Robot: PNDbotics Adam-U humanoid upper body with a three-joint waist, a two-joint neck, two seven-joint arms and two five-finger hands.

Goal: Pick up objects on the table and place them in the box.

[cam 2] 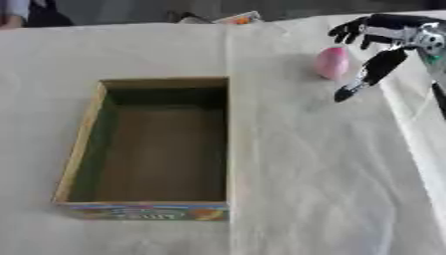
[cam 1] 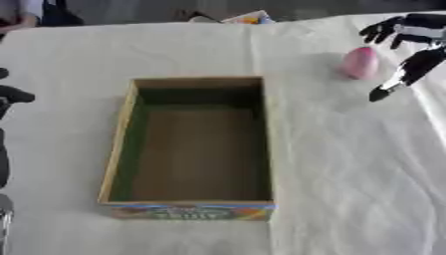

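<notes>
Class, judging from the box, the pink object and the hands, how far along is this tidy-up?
Done: nothing; the box sits empty. In hand: the right hand hovers open beside the pink egg-shaped object, not gripping it. Left: grasp it, carry it into the box.

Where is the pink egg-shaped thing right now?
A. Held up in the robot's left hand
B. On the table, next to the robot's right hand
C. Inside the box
B: the pink egg-shaped thing sits on the white cloth beside the right hand, outside the box.
</notes>
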